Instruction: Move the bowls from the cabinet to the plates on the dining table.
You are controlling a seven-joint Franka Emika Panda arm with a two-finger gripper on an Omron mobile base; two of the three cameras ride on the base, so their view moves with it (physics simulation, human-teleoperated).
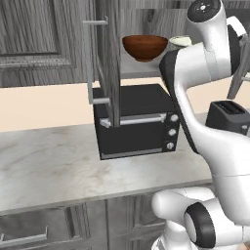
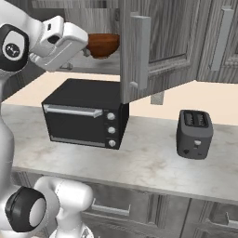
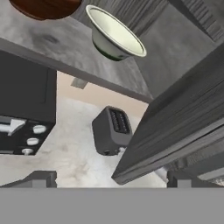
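Note:
On the open cabinet's shelf stand two bowls. One is a glossy reddish-brown bowl. To its right is the pale cream-green bowl, half hidden by my arm in the left base view. My gripper is open, fingertips wide apart with nothing between them. It hovers in front of the shelf, apart from both bowls. My white hand sits just left of the brown bowl in the right base view. The plates and the dining table are out of view.
The open cabinet door juts out beside the hand. Under the cabinet, a black toaster oven and a dark toaster stand on the marble counter.

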